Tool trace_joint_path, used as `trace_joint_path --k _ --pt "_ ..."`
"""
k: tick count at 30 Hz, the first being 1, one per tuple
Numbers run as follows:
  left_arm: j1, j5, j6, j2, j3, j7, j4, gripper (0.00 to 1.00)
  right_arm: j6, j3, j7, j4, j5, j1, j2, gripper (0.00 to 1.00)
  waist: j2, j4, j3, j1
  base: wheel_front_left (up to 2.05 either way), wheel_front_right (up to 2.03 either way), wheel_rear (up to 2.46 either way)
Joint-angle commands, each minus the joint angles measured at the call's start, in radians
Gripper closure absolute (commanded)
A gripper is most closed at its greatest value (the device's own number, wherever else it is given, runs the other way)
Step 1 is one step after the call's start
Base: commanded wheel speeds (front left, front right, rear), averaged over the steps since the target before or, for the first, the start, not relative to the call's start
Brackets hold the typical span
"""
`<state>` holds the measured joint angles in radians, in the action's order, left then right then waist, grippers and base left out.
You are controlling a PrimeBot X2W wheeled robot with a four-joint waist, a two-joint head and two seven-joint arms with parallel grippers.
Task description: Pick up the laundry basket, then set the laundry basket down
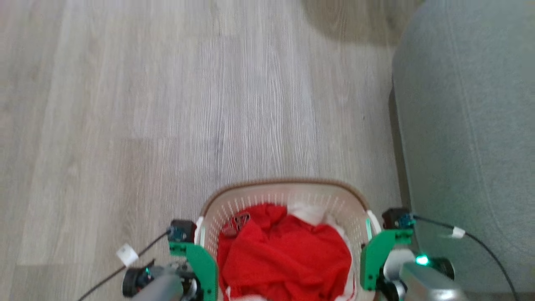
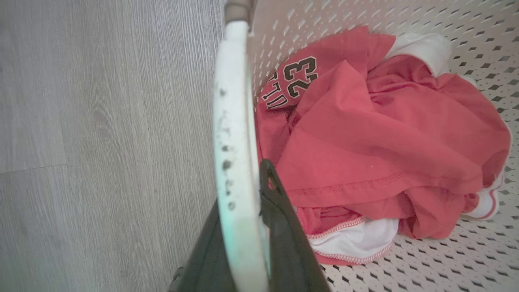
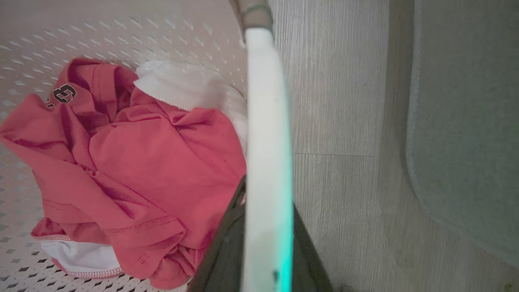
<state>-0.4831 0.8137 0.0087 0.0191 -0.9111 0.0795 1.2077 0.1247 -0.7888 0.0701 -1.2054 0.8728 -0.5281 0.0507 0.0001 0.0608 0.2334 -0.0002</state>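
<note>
Floor (image 1: 167, 104): pale wood-grain planks, carrying everything else. Sofa (image 1: 472, 125): grey upholstery along the floor's right edge.

Basket (image 1: 284, 186): cream, with perforated walls and a brown rim, at the floor's near edge and just beside the sofa, directly in front of the robot. The pictures do not settle whether its base rests on the floor or hangs above it. Clothes (image 1: 284, 255): a crumpled red shirt (image 2: 365, 134) printed with the number 23 lies over a white garment (image 3: 182, 85), all inside the basket.

Left gripper (image 2: 241, 190): clamped narrowly on the left handle (image 2: 233, 101), one dark finger inside the basket wall and the other outside. Right gripper (image 3: 267, 198): clamped the same way on the right handle (image 3: 265, 101), with the floor and sofa beyond it. In the head view the two grippers flank the basket symmetrically, the left (image 1: 199, 246) and right (image 1: 370, 251) each at a white handle.

Progress, as a judgement: both handles are grasped, so the reach and grip are done. The basket sits level between the arms, which fits either the start of the lift or a carry in hand. The set-down is not yet done, since both grippers hold the handles. Releasing each handle and drawing the arms clear would complete the task.
</note>
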Motion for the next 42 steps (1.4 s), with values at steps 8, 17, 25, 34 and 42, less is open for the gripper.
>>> trace_joint_path --k 8,17,25,34,42 --pt "0.066 0.03 0.0 0.031 -0.03 -0.015 0.002 1.0 0.006 -0.079 -0.012 0.005 0.065 0.073 -0.001 1.0 -0.0001 0.009 -0.152 0.0002 0.0 0.0 0.0" --pt "0.096 0.052 -0.004 0.031 -0.061 -0.026 0.011 1.0 0.006 -0.138 -0.011 0.004 0.125 0.102 -0.001 1.0 -0.0001 0.007 -0.208 0.0002 0.0 0.0 0.0" --pt "0.103 0.07 -0.004 0.031 -0.084 -0.029 0.016 1.0 0.006 -0.185 0.002 -0.005 0.173 0.101 -0.001 1.0 -0.0001 0.005 -0.223 0.0002 0.0 0.0 0.0" --pt "0.101 0.086 -0.001 0.031 -0.105 -0.024 0.016 1.0 0.006 -0.226 0.011 -0.014 0.213 0.093 -0.001 1.0 -0.0001 0.008 -0.23 0.0002 0.0 0.0 0.0" --pt "0.1 0.098 0.003 0.031 -0.121 -0.025 0.017 1.0 0.006 -0.255 0.016 -0.019 0.241 0.087 -0.001 1.0 -0.0001 0.009 -0.232 0.0002 0.0 0.0 0.0"
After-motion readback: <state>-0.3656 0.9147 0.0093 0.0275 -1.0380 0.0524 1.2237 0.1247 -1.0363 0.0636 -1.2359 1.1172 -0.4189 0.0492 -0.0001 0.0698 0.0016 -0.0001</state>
